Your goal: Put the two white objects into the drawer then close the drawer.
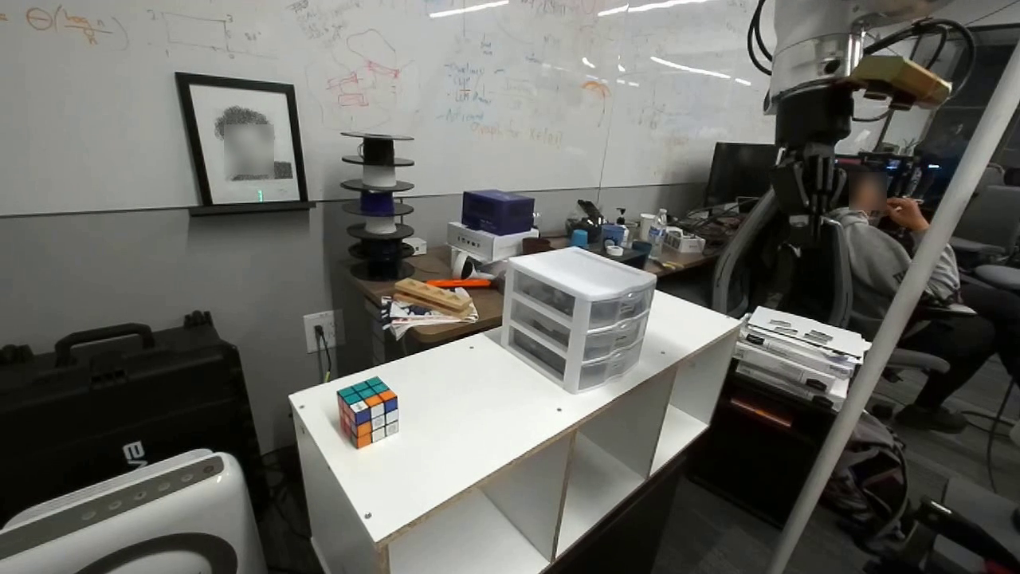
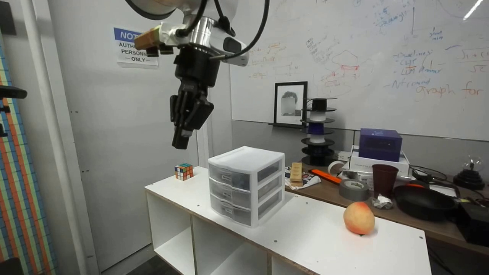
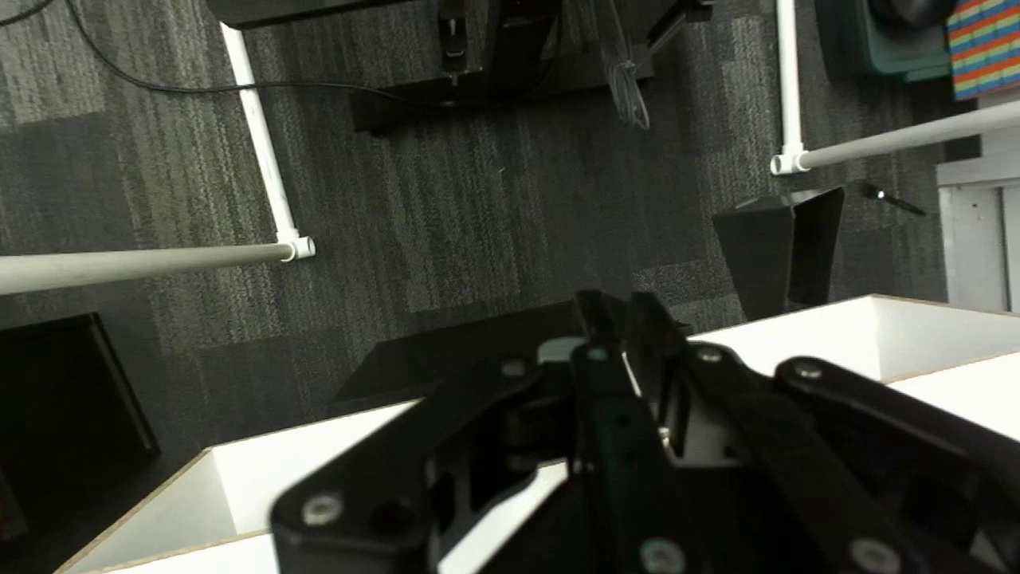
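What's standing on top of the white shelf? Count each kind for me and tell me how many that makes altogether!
Colourful puzzle cube: 1
Plastic drawer unit: 1
Orange-yellow fruit: 1
Total: 3

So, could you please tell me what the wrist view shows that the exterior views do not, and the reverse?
Only the wrist view shows the white pipe joints and, near its top right corner, a dark green container.

Only the exterior views show the puzzle cube and the whiteboard; the drawer unit can be recognised only there, too.

All three views share the gripper and the white shelf cabinet.
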`<state>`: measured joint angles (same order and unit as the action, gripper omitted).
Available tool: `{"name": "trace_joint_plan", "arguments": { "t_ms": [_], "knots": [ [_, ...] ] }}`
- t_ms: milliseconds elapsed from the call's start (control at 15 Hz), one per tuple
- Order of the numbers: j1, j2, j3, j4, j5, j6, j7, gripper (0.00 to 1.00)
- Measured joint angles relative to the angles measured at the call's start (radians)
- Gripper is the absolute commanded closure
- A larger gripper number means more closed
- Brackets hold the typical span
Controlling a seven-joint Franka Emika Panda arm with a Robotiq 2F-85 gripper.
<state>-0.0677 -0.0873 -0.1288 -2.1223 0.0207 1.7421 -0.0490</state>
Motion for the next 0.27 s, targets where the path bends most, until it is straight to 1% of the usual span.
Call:
{"name": "trace_joint_plan", "arguments": {
  "t_ms": [67, 200, 267],
  "knots": [
    [-0.009, -0.001, -0.004, 0.010, 0.020, -0.012, -0.006, 0.71],
    [-0.016, 0.001, -0.004, 0.011, 0.024, -0.014, -0.007, 0.57],
    [-0.016, 0.004, -0.004, 0.010, 0.024, -0.014, -0.007, 0.54]
  ]
}}
